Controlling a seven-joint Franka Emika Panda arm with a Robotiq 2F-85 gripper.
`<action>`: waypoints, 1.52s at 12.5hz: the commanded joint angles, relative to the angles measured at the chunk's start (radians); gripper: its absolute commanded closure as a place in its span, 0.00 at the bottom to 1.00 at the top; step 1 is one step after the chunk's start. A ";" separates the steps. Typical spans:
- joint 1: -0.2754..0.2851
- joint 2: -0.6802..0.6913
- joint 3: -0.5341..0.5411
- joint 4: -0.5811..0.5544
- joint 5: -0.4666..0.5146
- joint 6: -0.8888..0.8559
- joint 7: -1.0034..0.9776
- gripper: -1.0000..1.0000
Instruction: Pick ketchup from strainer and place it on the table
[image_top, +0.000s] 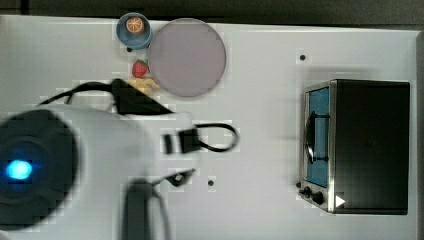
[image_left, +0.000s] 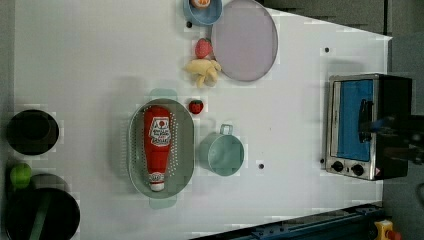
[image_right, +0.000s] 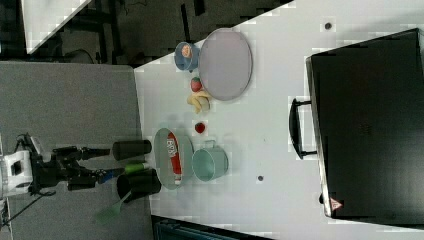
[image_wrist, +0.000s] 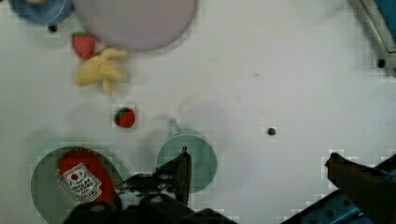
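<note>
Inside the strainer (image_left: 161, 150) lies the ketchup (image_left: 156, 145), stretched along the basin's length with its white cap toward the left view's bottom and its label facing up. The strainer rests on the table (image_left: 90, 60). Just beside it, on the left view's right, stands a teal-green cup (image_left: 222, 152) with its handle pointing toward the left view's top. A small strawberry (image_left: 196, 106) sits near the strainer's upper rim, apart from it. Farther off lie a peeled banana (image_left: 204, 71), a second strawberry (image_left: 203, 48), a grey round plate (image_left: 245, 40) and a blue bowl (image_left: 202, 11) holding an orange slice. A toaster oven (image_left: 367, 125) stands well apart at the left view's right. The gripper (image_wrist: 257, 161) hangs above the table, fingers spread wide and grasping nothing, one finger (image_wrist: 180, 170) over the cup in the wrist view.
</note>
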 joint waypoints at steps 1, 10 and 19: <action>0.023 0.070 0.104 -0.004 0.004 0.034 0.053 0.00; 0.033 0.259 0.407 -0.122 0.003 0.332 0.053 0.00; 0.050 0.489 0.446 -0.340 -0.125 0.857 0.085 0.00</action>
